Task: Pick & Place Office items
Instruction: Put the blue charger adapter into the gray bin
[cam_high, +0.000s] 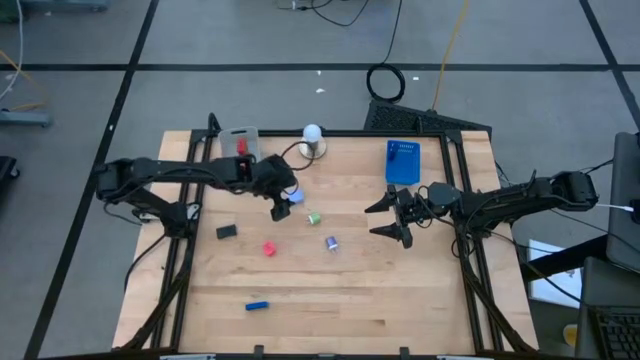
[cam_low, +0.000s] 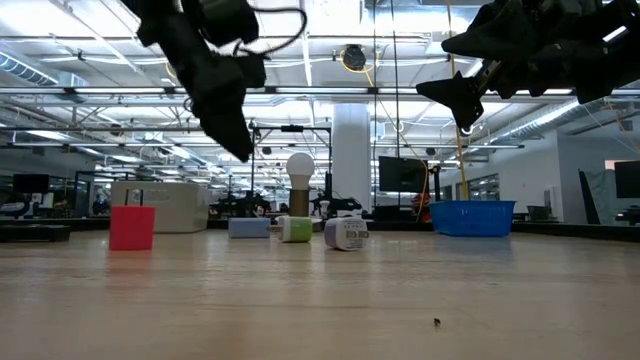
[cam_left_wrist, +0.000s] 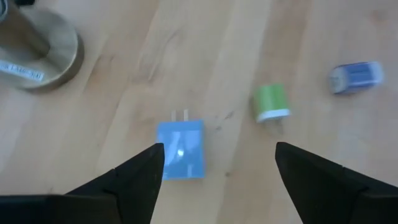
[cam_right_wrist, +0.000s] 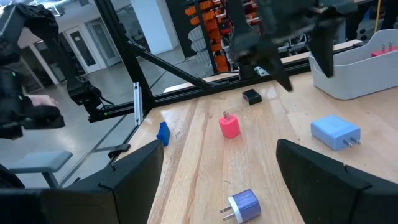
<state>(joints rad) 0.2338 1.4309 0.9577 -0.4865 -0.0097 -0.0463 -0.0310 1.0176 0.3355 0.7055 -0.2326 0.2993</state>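
Closest to our left wrist camera lies the light blue plug block (cam_left_wrist: 181, 149), prongs pointing away, between our left gripper (cam_left_wrist: 214, 163) fingers, which are spread wide and hold nothing. On the table seen from above, that block (cam_high: 295, 197) sits near centre, with the green plug (cam_high: 314, 217) at about 4 o'clock from it, the purple one (cam_high: 331, 242) farther the same way, the red block (cam_high: 269, 249) at 7 o'clock, the black block (cam_high: 227, 231) at 8 o'clock and a blue stick (cam_high: 257, 306) well down at 6 o'clock. Our right gripper (cam_high: 392, 217) waits wide open at 3 o'clock, below the blue tray (cam_high: 401, 161). The grey tray (cam_high: 241, 141) sits at 11 o'clock, the white ball lamp (cam_high: 313, 134) at 12.

We judge the risk to be off-centre closing: one finger could nudge the block and spin it away, or clip the lamp's base (cam_left_wrist: 46, 50) nearby.

Pale wood planks form the table (cam_high: 350, 300); beyond it, a bright open workshop.
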